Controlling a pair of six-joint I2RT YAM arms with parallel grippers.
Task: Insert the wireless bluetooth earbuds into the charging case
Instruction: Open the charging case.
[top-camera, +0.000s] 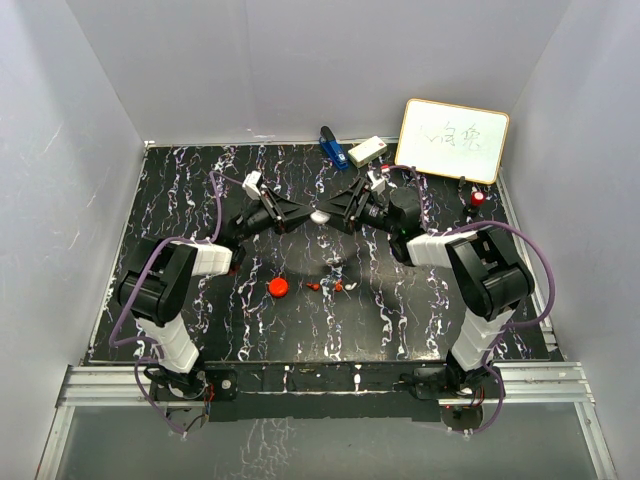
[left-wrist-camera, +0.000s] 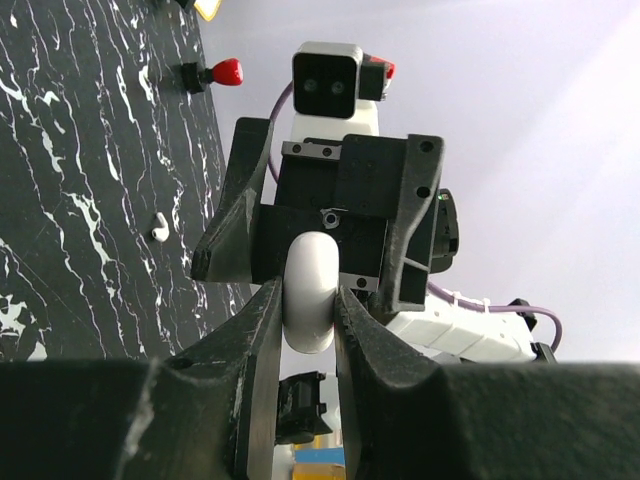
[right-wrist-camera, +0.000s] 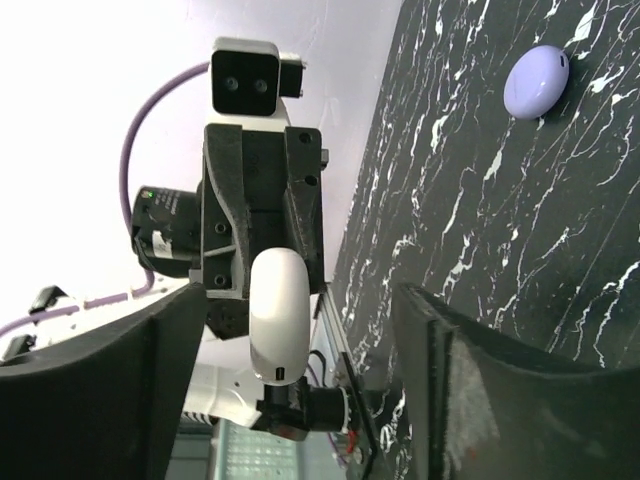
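left hand (left-wrist-camera: 308, 295) pinches white case (left-wrist-camera: 312, 262) | right hand (right-wrist-camera: 300, 300) spread, gaps both sides

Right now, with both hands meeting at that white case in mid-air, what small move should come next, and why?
Probably the right hand should back straight away. It stands open, with a finger on either side of the white case and not touching it, while the left hand is clamped on it. So the left alone seems to carry the case.
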